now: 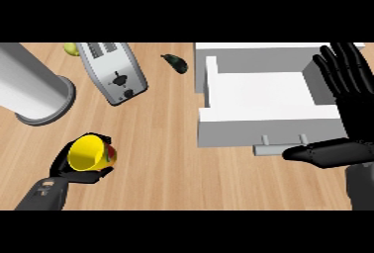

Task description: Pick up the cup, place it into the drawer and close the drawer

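One yellow cup (89,153) sits clasped in the left hand (73,173) near the counter's (168,163) front-left edge, while the right hand (347,108), fingers straight and spread, rests beside one open white drawer (263,106).

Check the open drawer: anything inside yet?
Nothing visible inside the drawer; its floor shows bare white. The right hand covers its right edge. The cup sits in the left hand.

Light wooden counter (182,163), silver toaster (112,71), grey cylinder (29,89)
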Robot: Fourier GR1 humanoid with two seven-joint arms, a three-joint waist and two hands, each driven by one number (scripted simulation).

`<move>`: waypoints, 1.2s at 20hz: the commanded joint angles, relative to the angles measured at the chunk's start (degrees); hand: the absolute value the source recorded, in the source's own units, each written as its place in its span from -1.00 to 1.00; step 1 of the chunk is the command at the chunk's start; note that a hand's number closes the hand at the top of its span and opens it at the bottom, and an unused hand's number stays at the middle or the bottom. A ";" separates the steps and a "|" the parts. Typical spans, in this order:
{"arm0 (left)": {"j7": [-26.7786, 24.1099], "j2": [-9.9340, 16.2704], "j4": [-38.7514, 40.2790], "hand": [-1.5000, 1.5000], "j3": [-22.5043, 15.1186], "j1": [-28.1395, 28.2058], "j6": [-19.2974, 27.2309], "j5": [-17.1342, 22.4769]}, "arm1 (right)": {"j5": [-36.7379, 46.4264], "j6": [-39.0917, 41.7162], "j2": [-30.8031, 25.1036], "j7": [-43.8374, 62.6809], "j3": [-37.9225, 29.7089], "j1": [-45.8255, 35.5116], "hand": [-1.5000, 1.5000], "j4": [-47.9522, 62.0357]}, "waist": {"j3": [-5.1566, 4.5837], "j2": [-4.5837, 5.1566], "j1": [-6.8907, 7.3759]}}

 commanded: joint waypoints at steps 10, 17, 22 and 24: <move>-12.38 -8.17 -2.83 1.00 13.26 0.19 28.21 8.87 | -1.14 0.12 -0.66 0.91 -1.70 2.75 -1.00 -2.39 | 0.17 -0.40 -0.11; -11.50 -9.89 -6.54 1.00 11.04 -6.91 14.54 9.85 | 1.00 -1.57 0.72 2.53 0.65 0.76 -1.00 -2.37 | 0.30 -0.64 0.83; -2.77 -11.39 -14.21 1.00 6.95 -10.50 14.79 8.88 | 1.06 -0.13 -0.31 -0.28 -0.82 3.30 -1.00 -2.12 | 0.44 -1.05 1.70; 0.90 -14.99 -17.08 1.00 5.84 -14.69 19.73 8.62 | 0.78 1.20 -0.57 -3.53 -1.66 3.47 -1.00 1.76 | 0.47 -1.00 1.78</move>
